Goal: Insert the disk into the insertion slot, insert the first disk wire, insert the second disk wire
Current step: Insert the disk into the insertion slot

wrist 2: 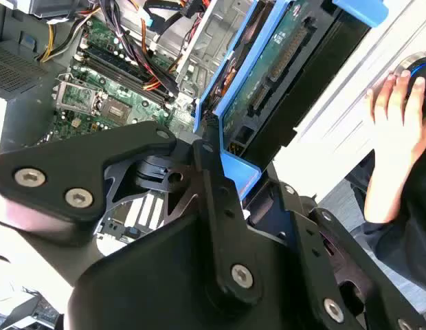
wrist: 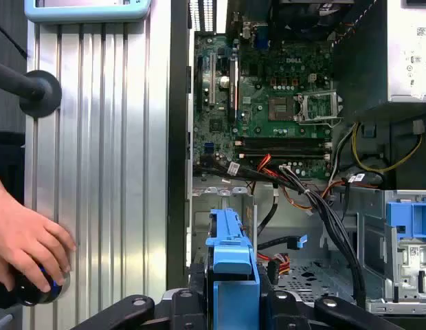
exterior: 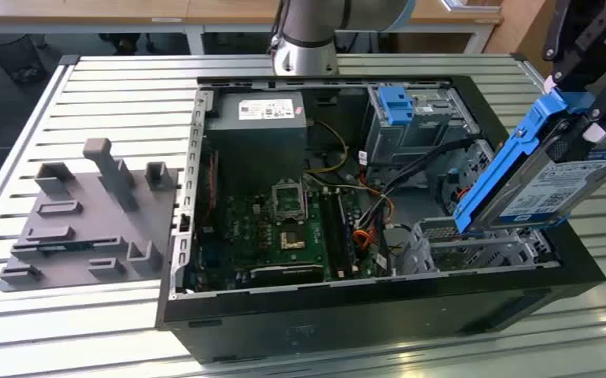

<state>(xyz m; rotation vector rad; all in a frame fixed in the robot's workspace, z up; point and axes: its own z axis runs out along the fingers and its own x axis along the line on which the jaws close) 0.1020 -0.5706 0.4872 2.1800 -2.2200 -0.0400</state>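
The disk (exterior: 560, 189), silver-grey with a white label and clipped in a bright blue frame (exterior: 503, 169), hangs tilted over the exterior view's right side of the open computer case. My gripper (exterior: 589, 110) is shut on its upper end. The disk's lower end hovers just above the insertion slot (exterior: 476, 248), a low perforated grey cage at the case's near right corner. In the second wrist view the disk (wrist 2: 282, 62) shows its green circuit side, with the gripper (wrist 2: 227, 172) clamped on the blue frame. The first wrist view shows the frame (wrist: 230, 251) edge-on between the gripper (wrist: 233, 299) fingers.
A taller grey bay with a blue tab (exterior: 413, 118) stands behind the cage. Black and coloured cables (exterior: 408, 169) run across the motherboard (exterior: 282, 228) toward the cage. A grey fixture block (exterior: 83, 220) lies on the slatted table. A person's hand (wrist: 27, 247) rests on a knob beside the case.
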